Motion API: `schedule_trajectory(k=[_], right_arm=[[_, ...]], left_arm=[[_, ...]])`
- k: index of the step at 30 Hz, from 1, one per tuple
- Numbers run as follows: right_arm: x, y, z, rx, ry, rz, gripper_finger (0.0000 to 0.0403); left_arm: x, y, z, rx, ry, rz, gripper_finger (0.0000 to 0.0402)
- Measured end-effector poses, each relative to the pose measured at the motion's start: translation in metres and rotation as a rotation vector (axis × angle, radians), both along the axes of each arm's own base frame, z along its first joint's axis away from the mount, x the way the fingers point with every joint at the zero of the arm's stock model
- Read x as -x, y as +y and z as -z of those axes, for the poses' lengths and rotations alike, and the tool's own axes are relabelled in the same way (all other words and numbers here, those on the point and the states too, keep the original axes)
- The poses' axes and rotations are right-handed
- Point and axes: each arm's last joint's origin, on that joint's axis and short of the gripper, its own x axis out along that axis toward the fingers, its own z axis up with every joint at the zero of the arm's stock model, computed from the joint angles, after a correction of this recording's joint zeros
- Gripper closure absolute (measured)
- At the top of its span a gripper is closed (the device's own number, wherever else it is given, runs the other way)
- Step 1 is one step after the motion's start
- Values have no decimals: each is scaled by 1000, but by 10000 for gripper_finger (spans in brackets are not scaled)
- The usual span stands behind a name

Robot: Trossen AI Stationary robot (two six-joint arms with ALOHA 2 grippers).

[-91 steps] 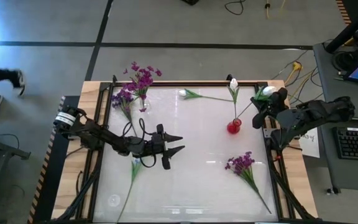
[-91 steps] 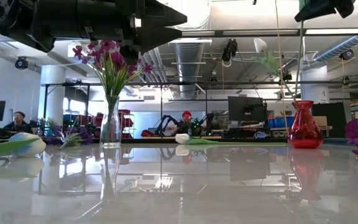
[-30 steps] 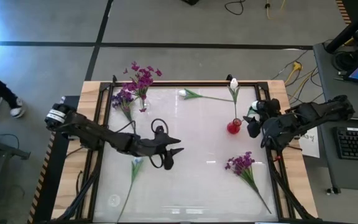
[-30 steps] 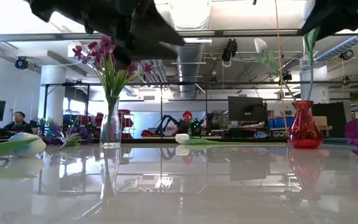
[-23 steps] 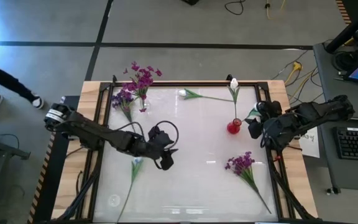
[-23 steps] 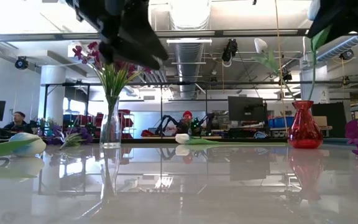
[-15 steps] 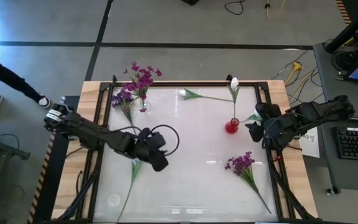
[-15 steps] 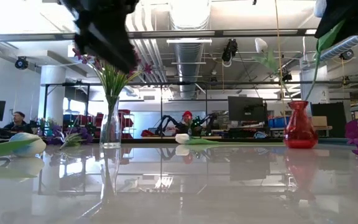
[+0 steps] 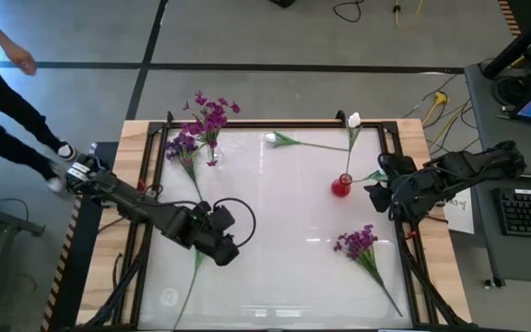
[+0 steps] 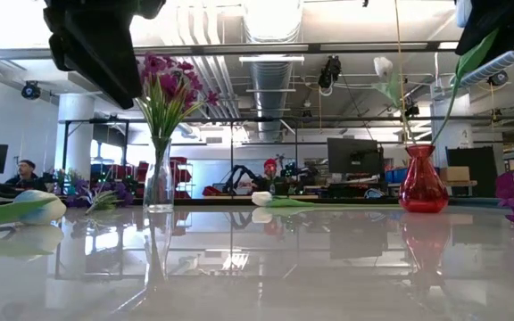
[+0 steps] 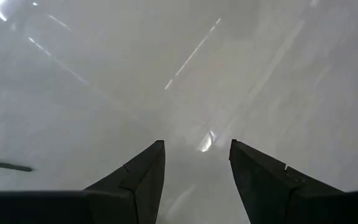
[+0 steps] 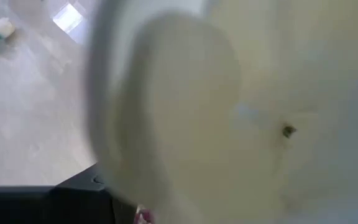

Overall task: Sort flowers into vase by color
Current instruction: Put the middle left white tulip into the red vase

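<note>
Here, white bud (image 12: 185,112) against right gripper (image 9: 379,189)

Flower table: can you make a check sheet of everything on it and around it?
surface: glossy white table
job's things: purple flowers in clear vase; white tulip in red vase; loose tulip and loose purple bunch lying flat
clutter: nothing seen
hands: left hand open, empty; right hand part open, against white tulip bud, beside red vase
cables: floor cables behind table
surroundings: person walking, left; keyboard, right

purple flowers (image 9: 208,118): upright in vase | white tulip (image 9: 272,139): lying flat on table
</note>
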Motion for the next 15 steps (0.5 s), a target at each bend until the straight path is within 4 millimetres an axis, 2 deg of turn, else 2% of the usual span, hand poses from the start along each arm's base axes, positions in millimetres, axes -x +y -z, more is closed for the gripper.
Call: schedule_trajectory(k=[15], right_arm=[[7,-2,-19,-21,-76,0,154]], left_arm=[[0,0,0,-2,-1,-4,232]])
